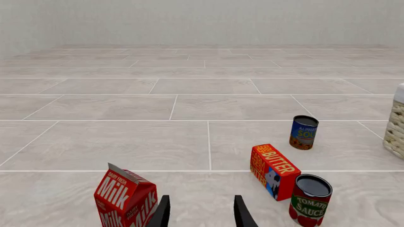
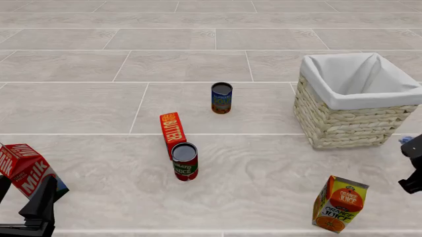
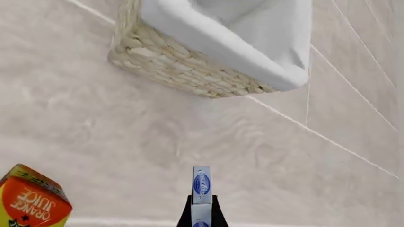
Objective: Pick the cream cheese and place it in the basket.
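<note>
While the right pincer (image 3: 202,208) grips the cream cheese (image 3: 201,185) between its two dark fingers, the small blue and white box stands on edge and sticks out past the fingertips. In the right wrist view the box is lifted above the tabletop (image 3: 126,142), and the basket (image 3: 189,66) lies ahead of it, well apart. In the front view the right pincer (image 2: 414,165) is just beside the near right corner of the basket (image 2: 349,123), at the edge of the picture, and only a small blue spot of the box (image 2: 404,140) shows there.

The basket is pale woven wicker with a white cloth lining (image 2: 359,81) folded over its rim. The orange juice carton (image 2: 339,203) stands nearer than the basket, a little tilted. To the left of the basket stands a blue soup can (image 2: 222,98). Nearer than this can lies the red-orange butter box (image 2: 171,133), and the tomato sauce can (image 2: 185,161) is touching or almost touching the near end of the butter box.

Far to the left of the basket, the left pincer (image 1: 200,213) hangs with its fingers apart and holds nothing. The red milk carton (image 2: 29,170) leans just beside it.
</note>
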Robot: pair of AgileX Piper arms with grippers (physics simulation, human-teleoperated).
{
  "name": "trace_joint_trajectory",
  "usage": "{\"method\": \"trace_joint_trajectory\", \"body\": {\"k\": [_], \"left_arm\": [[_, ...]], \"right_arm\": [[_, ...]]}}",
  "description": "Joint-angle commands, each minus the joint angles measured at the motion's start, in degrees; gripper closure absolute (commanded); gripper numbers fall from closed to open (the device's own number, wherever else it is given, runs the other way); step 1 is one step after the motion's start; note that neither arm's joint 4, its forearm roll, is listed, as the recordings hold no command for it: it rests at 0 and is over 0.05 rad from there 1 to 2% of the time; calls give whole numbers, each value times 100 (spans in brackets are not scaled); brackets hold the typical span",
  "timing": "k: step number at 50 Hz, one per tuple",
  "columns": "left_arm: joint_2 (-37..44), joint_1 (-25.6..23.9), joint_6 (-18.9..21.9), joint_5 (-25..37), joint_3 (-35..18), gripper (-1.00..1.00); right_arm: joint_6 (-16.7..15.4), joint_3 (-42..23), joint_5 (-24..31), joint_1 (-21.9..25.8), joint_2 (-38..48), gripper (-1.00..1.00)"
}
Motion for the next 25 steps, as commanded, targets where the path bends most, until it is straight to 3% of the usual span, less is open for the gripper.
{"method": "trace_joint_trajectory", "body": {"k": [1,2,4,8,10,12,14,18,23,25], "left_arm": [[0,0,0,0,0,-100],[0,0,0,0,0,-100],[0,0,0,0,0,-100],[0,0,0,0,0,-100],[0,0,0,0,0,-100],[0,0,0,0,0,-100],[0,0,0,0,0,-100],[0,0,0,0,0,-100],[0,0,0,0,0,-100],[0,0,0,0,0,-100]], "right_arm": [[1397,-407,176,181,145,100],[1345,-359,128,183,111,100],[1793,-575,278,292,-4,100],[2089,-775,367,316,-50,100],[2694,-942,705,662,-426,100],[2639,-904,788,762,-586,100],[2790,-1001,881,854,-681,100],[2642,-1085,826,802,-602,100],[2683,-1294,794,851,-565,100],[2895,-1451,846,925,-592,100]]}}
